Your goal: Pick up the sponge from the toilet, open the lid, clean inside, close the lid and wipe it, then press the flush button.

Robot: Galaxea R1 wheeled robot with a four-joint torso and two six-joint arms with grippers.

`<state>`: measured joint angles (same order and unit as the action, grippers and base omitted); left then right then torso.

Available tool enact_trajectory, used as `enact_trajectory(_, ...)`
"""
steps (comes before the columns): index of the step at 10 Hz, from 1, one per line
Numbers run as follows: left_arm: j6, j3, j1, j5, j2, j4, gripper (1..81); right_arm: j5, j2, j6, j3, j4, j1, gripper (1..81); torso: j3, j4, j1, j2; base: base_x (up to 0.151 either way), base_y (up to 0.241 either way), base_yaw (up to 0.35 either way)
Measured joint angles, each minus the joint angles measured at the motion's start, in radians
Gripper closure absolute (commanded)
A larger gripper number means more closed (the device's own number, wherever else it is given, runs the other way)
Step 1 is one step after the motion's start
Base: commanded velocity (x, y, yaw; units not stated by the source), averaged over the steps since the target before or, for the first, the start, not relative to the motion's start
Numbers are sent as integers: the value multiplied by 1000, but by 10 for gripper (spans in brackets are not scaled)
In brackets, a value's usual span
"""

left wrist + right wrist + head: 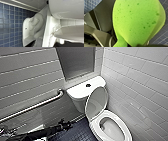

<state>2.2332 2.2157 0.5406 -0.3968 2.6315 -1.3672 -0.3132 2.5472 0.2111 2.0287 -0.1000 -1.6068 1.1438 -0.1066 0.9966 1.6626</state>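
The lid (96, 102) of the toilet (94, 122) is raised and leans back against the tank (80, 91). In the head view the open bowl (111, 128) is seen at about 5 o'clock from the picture's centre. The tank is placed at about 11 o'clock from the bowl, and a dark round flush button (88, 85) is set in its top. A metal grab bar (35, 107) is fixed to the tiled wall at 9 o'clock from the tank and slopes down toward 8 o'clock.

The sponge (137, 21), bright green and pitted, is seen close up in the right wrist view, above the dark blue tiled floor (160, 38). It is narrowed to a neck at one end, where it is pinched and held by the right gripper (137, 45).

The left arm is brought in from 8 o'clock in the head view, low over the floor (80, 132). The left gripper (65, 122) is placed at about 9 o'clock from the bowl, apart from it. Whether it is wide or narrow cannot be told. In the left wrist view the white moulded foot of the toilet (36, 25) is seen from low down, with the blue floor tiles (11, 22) beside it.
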Motion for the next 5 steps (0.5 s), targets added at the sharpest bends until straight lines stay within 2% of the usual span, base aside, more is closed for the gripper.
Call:
enact_trajectory(3, 13, 3, -64, 0, 27, 41, 10, -9, 2, 0, 8, 0, -5, 811, 0, 0, 0, 0, 0, 0, 0)
enact_trajectory(5, 16, 21, -104, 0, 61, 74, 10, -10, 48, -1, 1, 12, -6, 811, 0, 0, 0, 0, 0, 0, 0)
